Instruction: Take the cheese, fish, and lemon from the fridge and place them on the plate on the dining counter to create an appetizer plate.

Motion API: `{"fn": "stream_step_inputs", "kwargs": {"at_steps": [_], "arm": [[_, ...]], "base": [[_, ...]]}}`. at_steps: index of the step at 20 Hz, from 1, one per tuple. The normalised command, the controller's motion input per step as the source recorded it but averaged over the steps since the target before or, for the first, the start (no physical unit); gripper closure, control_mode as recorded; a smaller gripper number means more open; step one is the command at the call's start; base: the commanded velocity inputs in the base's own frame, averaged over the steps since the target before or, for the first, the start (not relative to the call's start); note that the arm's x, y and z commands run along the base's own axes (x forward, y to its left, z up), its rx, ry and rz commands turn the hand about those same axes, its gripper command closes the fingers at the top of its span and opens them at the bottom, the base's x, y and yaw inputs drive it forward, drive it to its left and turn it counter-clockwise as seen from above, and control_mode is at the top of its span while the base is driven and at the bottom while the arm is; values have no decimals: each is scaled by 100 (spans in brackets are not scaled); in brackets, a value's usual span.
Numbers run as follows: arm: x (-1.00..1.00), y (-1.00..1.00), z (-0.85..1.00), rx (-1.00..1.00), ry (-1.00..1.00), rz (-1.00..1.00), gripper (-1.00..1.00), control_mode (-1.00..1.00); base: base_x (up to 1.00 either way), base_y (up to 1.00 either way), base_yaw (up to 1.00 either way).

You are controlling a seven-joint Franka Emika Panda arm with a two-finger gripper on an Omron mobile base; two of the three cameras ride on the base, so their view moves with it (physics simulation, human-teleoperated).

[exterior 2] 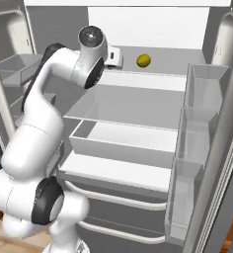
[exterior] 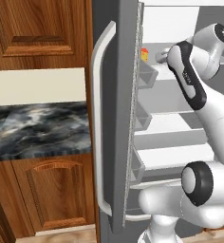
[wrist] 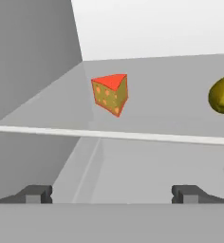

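The fridge (exterior 2: 133,106) stands with both doors open, and my arm reaches onto its top shelf. On that shelf rests the cheese (wrist: 110,94), an orange-yellow wedge with holes, a little ahead of my gripper (wrist: 113,194) and in line with it. The gripper is open, its fingertips (wrist: 35,193) wide apart with nothing between them. In the left base view the cheese (exterior: 144,54) sits just left of my hand. The lemon (wrist: 223,94) lies on the same shelf, to the right of the cheese (exterior 2: 144,60). The fish, the plate and the dining counter are out of view.
The open left fridge door (exterior: 115,95) with its long curved handle (exterior: 98,133) stands close beside the arm; the right door's bins (exterior 2: 197,123) flank the other side. Lower shelves and a drawer (exterior 2: 123,143) lie below. A marbled stone counter (exterior: 38,126) over wood cabinets sits left of the fridge.
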Motion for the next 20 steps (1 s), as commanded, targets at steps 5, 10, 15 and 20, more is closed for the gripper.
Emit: {"fn": "stream_step_inputs", "kwargs": {"at_steps": [5,10,15,20], "arm": [[72,23,1,0,0,4,-100,-100],[77,9,-2,0,0,5,-100,-100],[67,2,-9,0,0,2,-100,-100],[61,0,-14,0,0,0,-100,-100]], "base": [[0,0,0],[0,0,0],[0,0,0],[0,0,0]]}}
